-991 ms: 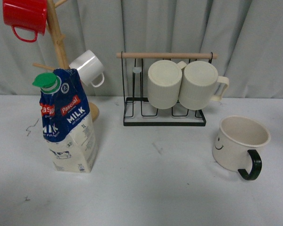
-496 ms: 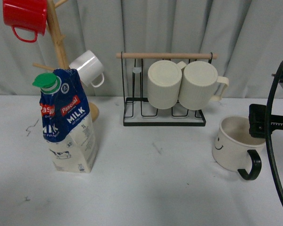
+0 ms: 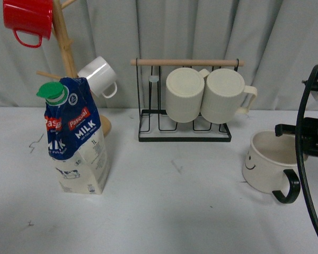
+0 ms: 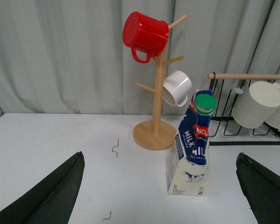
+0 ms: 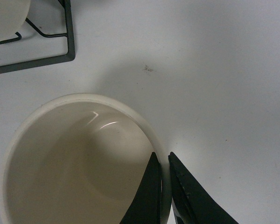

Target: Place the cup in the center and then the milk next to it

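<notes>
Nudged slightly rightward since half a second ago, the cup (image 3: 265, 164) sits at the right side of the white table (image 3: 228, 227), smiley facing left and black handle toward the near right, while the right gripper (image 5: 162, 157) has settled a touch lower over its right-hand rim. From the right wrist, the two dark fingers (image 5: 149, 186) appear pressed close together with the cup's thin wall pinched between them, one inside the bowl and one outside. The left gripper (image 4: 159, 155) hangs spread wide and empty, well back from the milk (image 3: 77, 143), which stands upright at the left just in front of the wooden mug tree (image 3: 69, 58). The center (image 3: 172, 203) of the table lies bare between carton and cup, so neither step is finished. The hold looks like the weak point. A pinch on one side of a wide, smooth rim leaves the mug's weight hanging off to the other side, and it could swing, tilt or slip free when lifted. A carry toward the middle also passes near the wire rack (image 3: 185, 138) and its ribbed mugs (image 3: 222, 103), and a path too far back could clip them. Set down while tilted, the mug might rock or land off the middle patch, crowding the space the carton needs.
</notes>
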